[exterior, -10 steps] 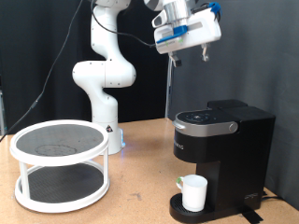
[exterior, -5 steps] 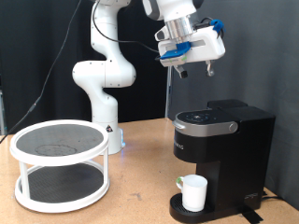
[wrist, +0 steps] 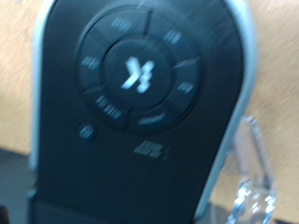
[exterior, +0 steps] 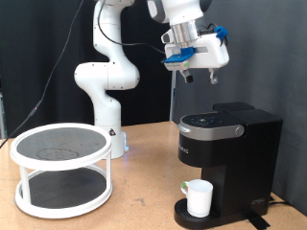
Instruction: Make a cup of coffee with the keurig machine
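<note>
- Pincer (exterior: 200, 74) is seen high in the air in the exterior view, its fingers pointed downward and hung directly above the lid of the keurig machine (exterior: 226, 153), well apart from it.
- Nothing is held between the fingers; in the exterior view two fingers are seen with a clear gap between them, so the pincer is judged to be parted and empty.
- In the wrist view one translucent fingertip (wrist: 250, 177) is shown at the edge, with the machine's top and the wooden tabletop beyond it.
- The lid of the keurig machine is seen straight below the pincer in the wrist view: a black rounded panel with a silver rim and a ring of brew buttons (wrist: 138, 73) around a central logo button.
- The lid is seen lying closed and flat, and the pincer's place above the buttons is judged to suit a press from above.
- Below the pincer, under the machine's spout, the cup (exterior: 199, 197) is found standing upright on the round drip base (exterior: 182, 216), its open mouth turned up so that a pour would be caught.
- What the cup holds cannot be told from these views; no liquid is visible.
- Far off to the side of the pincer, on the table (exterior: 144, 196), a white two-tier round rack (exterior: 60, 168) is set, with nothing seen on its dark shelves.
</note>
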